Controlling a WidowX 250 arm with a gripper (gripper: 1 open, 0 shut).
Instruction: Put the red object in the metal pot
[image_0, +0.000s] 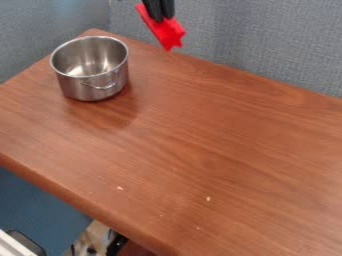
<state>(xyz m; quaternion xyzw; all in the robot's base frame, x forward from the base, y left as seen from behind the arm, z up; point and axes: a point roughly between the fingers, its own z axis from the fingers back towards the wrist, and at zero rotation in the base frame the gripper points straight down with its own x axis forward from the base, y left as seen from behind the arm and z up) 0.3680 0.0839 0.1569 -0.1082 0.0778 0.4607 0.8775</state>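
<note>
The red object (168, 33) hangs in the air at the top of the view, tilted, its lower end free above the table's far edge. My gripper (159, 16) is shut on its upper end; only the black finger tips show, the rest is cut off by the frame's top. The metal pot (90, 67) stands upright on the wooden table (201, 140) at the far left, down and to the left of the held bar. Its inside looks bare.
A grey fabric wall rises behind the table. The table's front edge runs diagonally across the lower left, with the floor and some clutter below it.
</note>
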